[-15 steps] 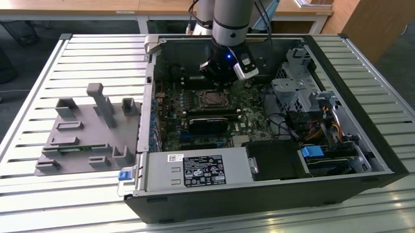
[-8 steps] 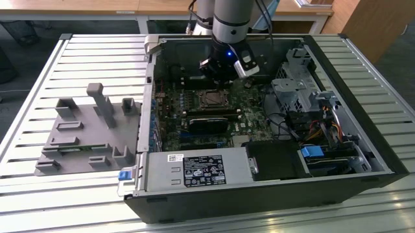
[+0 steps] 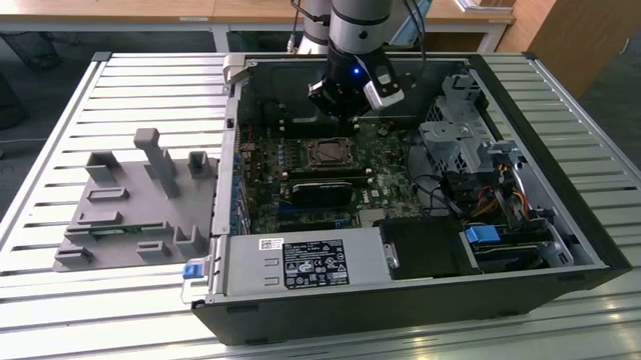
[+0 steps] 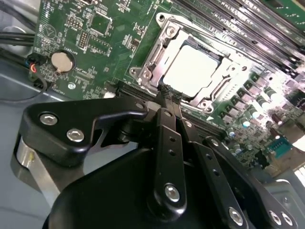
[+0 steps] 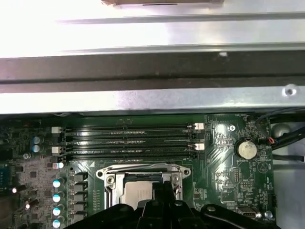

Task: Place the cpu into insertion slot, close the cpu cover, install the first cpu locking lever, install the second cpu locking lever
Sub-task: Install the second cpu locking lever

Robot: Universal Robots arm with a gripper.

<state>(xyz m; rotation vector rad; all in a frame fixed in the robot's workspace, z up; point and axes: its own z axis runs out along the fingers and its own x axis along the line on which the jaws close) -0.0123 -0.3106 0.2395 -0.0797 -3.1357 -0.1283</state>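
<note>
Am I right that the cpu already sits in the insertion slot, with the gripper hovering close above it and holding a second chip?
Not quite: the second wrist view shows the gripper shut with nothing between its fingers. The cpu does sit in the insertion slot.

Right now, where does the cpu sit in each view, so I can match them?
Exterior view: cpu mid-motherboard, just below the gripper.
Second wrist view: pale square inside the cpu cover, beyond the fingertips.
First wrist view: under the memory slots.
Shared landmark: coin battery.
</note>
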